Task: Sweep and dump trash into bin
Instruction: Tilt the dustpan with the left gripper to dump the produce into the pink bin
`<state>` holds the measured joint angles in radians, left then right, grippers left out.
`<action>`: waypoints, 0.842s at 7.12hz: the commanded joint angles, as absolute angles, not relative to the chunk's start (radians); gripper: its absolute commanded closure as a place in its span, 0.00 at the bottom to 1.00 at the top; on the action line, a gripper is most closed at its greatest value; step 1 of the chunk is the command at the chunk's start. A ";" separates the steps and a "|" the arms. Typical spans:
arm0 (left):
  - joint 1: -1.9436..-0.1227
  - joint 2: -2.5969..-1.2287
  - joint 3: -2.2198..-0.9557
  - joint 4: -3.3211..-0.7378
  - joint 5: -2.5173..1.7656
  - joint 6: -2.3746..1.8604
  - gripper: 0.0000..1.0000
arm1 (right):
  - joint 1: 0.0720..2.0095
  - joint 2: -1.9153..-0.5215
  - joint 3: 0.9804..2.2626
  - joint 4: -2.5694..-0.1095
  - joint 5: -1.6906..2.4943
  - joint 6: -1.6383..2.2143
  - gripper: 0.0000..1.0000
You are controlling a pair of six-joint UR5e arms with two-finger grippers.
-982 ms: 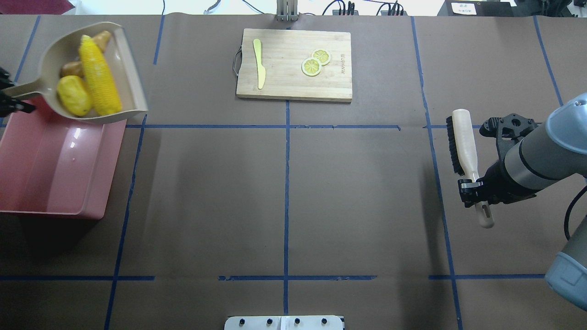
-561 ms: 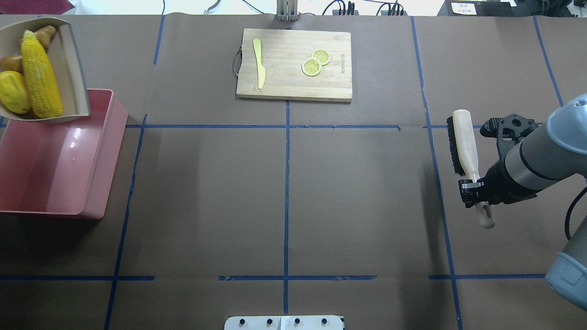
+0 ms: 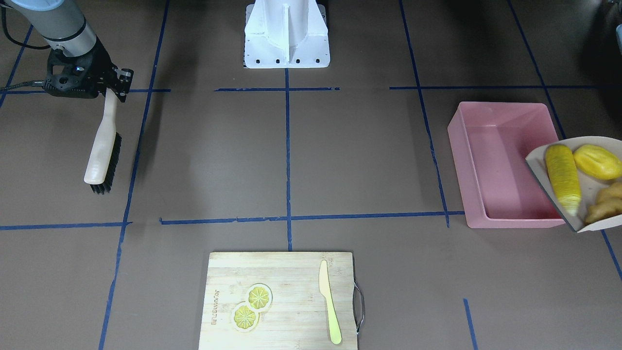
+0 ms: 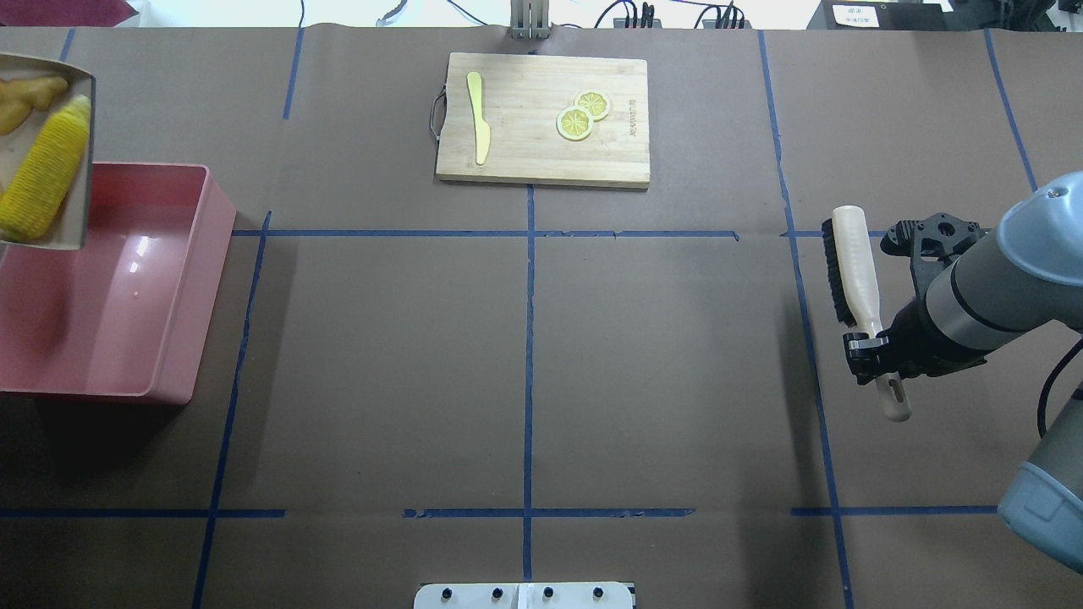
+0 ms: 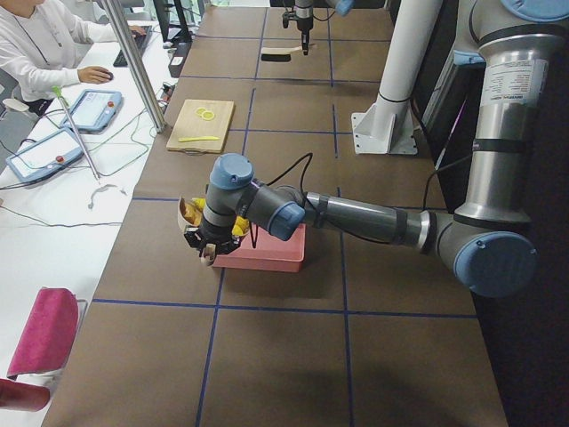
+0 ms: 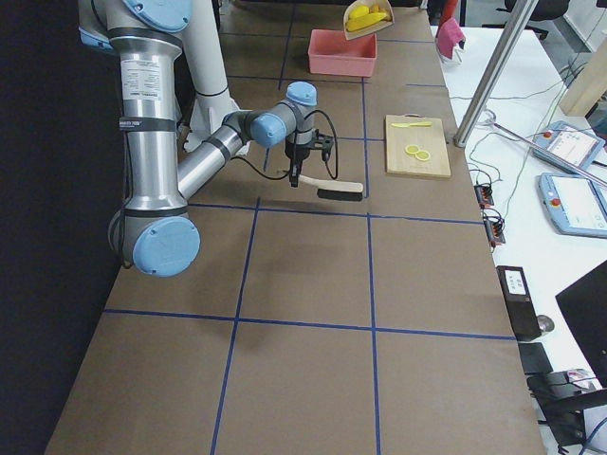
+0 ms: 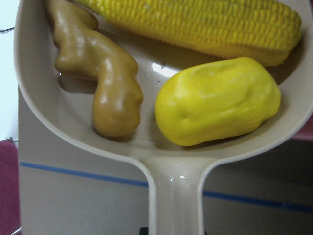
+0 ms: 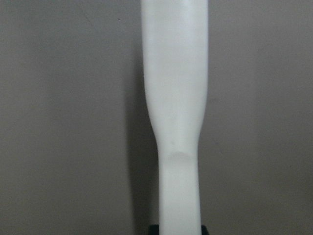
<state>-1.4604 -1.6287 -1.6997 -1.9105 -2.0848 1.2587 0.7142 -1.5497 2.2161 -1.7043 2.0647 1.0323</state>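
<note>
All three pieces of trash are riding in the beige plastic dustpan (image 3: 589, 188): the long yellow corn cob (image 3: 562, 177), the lumpy yellow potato-like piece (image 3: 596, 162) and the small tan knobbly ginger root (image 3: 602, 204). The pan hangs tilted over one end of the large pink rectangular plastic bin (image 3: 491, 160). Both table views crop it hard. The front-facing view loses the pan's handle side. The overhead shows just a slice of pan with the cob (image 4: 42, 173) and the ginger (image 4: 21, 97), and no potato at all. Up close on the left wrist camera, the potato (image 7: 217, 100) sits nearest the handle, beside the ginger (image 7: 105, 88), with the cob (image 7: 195, 22) lying crosswise beyond them. The handle runs off the bottom edge, so I cannot tell how the left gripper's jaws stand. From the left side, the left arm stretches long and low from the base to the bin, and its wrist blocks most of the pan. Across the table, the right gripper (image 4: 867, 345) is clenched on the narrow neck of the white plastic brush with black bristles (image 4: 854, 271). The forearm is angled down and the brush is held level, but whether the bristles touch the brown paper is unclear. On the far side sits the wooden cutting board (image 4: 541, 161).
</note>
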 commanded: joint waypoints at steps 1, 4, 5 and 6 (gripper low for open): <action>-1.456 -1.655 -1.739 -1.872 -1.941 1.487 0.98 | 0.715 -1.554 2.192 -1.645 2.063 1.038 1.00; -1.456 -1.663 -1.750 -1.870 -1.933 1.572 0.98 | 0.715 -1.554 2.186 -1.634 2.063 1.043 1.00; -1.456 -1.670 -1.747 -1.835 -1.942 1.569 0.98 | 0.715 -1.555 2.186 -1.634 2.063 1.042 1.00; -1.459 -1.739 -1.759 -1.701 -1.969 1.557 0.98 | 0.715 -1.557 2.186 -1.634 2.063 1.040 1.00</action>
